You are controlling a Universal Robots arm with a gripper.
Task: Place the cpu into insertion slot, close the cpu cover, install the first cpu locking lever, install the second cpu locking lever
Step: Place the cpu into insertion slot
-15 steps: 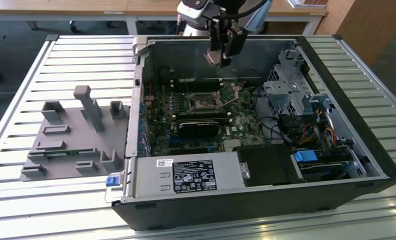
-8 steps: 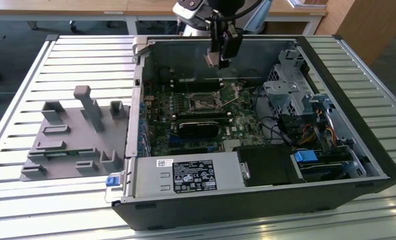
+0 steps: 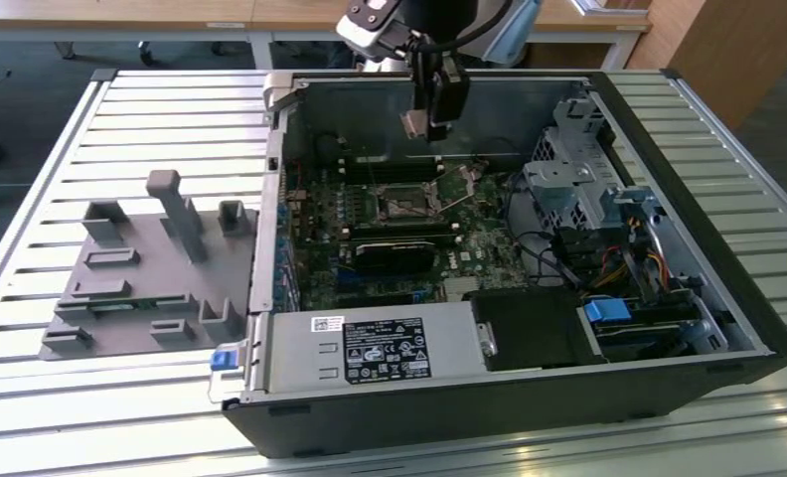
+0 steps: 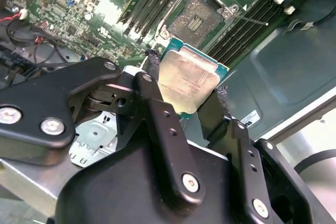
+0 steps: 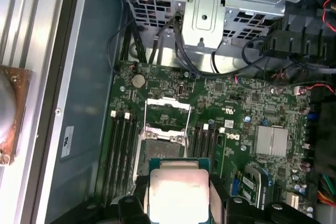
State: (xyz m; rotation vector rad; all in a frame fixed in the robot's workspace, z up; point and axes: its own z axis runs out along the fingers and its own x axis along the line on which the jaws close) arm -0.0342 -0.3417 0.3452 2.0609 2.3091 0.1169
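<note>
My gripper (image 3: pixel 421 125) hangs above the open computer case, shut on the cpu (image 3: pixel 416 123). In both wrist views the cpu (image 4: pixel 188 81) (image 5: pixel 178 191) is a flat square chip with a silvery top, clamped by its edges between two black fingers (image 4: pixel 153 72). The insertion slot (image 3: pixel 400 205) (image 4: pixel 196 20) (image 5: pixel 159 147) lies open on the green motherboard below, with some air between it and the chip. The cpu cover (image 5: pixel 167 112) is swung up off the socket, a thin silver frame beside it. A thin locking lever (image 4: pixel 247 20) sticks out at the socket's side.
Long black memory slots (image 5: pixel 119 145) flank the socket on both sides. A silver drive cage (image 3: pixel 568 189) and cables fill the case on the exterior view's right. The power supply (image 3: pixel 367 350) sits at the near end. A grey parts fixture (image 3: pixel 142 268) stands on the slatted table (image 3: pixel 49 417).
</note>
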